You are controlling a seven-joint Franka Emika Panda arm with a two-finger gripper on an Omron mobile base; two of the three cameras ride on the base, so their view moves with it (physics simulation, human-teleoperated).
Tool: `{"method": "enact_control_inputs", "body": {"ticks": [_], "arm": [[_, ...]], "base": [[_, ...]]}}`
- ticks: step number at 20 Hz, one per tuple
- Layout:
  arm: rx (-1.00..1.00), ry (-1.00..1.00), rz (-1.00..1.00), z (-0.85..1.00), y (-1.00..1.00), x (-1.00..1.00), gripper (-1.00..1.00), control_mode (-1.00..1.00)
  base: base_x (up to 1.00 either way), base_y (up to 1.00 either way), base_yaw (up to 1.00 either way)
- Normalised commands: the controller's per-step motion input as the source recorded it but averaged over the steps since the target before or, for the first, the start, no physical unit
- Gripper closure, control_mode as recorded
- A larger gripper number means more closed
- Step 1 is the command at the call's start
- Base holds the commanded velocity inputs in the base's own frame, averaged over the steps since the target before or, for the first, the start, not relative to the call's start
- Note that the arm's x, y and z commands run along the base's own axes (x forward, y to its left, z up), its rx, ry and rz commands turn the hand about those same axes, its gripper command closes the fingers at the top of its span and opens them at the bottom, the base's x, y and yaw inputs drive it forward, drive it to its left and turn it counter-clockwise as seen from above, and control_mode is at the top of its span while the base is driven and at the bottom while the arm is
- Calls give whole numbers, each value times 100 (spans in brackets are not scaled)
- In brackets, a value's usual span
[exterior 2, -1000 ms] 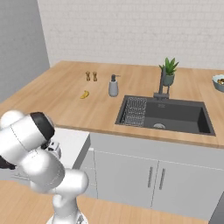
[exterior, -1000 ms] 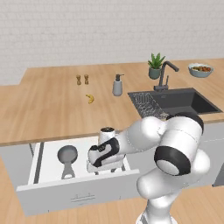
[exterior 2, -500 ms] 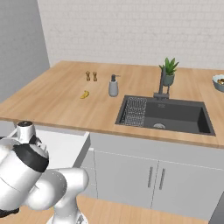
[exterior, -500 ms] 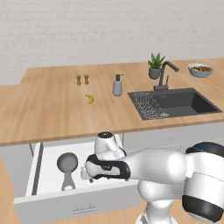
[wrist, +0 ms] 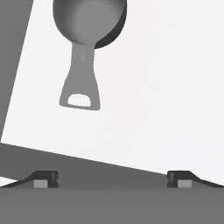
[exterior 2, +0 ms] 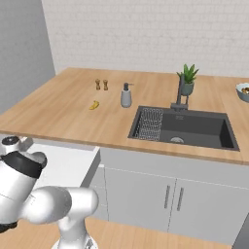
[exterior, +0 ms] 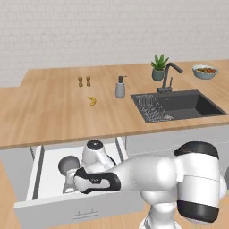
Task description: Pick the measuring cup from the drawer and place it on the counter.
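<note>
The drawer (exterior: 40,172) stands pulled out below the bench (exterior: 53,116), and its white floor holds the measuring cup (exterior: 68,164). From the hand camera the measuring cup (wrist: 85,39) lies flat on the white drawer floor (wrist: 166,87), ahead of the tool (wrist: 112,179) and off toward its left finger; the handle points back toward the tool, with the hole at the near end. The tool's two fingertips (wrist: 45,179) stand wide apart with nothing between them, and the cup is not touching either. In the left base view the arm reaches down into the drawer, its wrist just beside the cup's bowl.

Farther beyond the tool, on the bench, the sink (exterior: 185,105) holds a wire rack (exterior: 152,108) on its left side. A bowl (exterior: 205,70) at the far right carries food.
</note>
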Motion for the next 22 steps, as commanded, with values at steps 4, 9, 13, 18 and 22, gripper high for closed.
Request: {"method": "enact_control_inputs", "body": {"ticks": [4,9,13,18,22], "arm": [[0,6,-5,0,42,79,-100,-100],[0,7,-4,0,29,62,-100,-100],[-1,0,0,-9,41,24,-100,-100],[-3,0,0,-18,38,23,-100,-100],[-3,0,0,-29,3,23,-100,-100]], "base": [[0,0,0],[0,0,0],[0,0,0],[0,0,0],[0,0,0]]}}
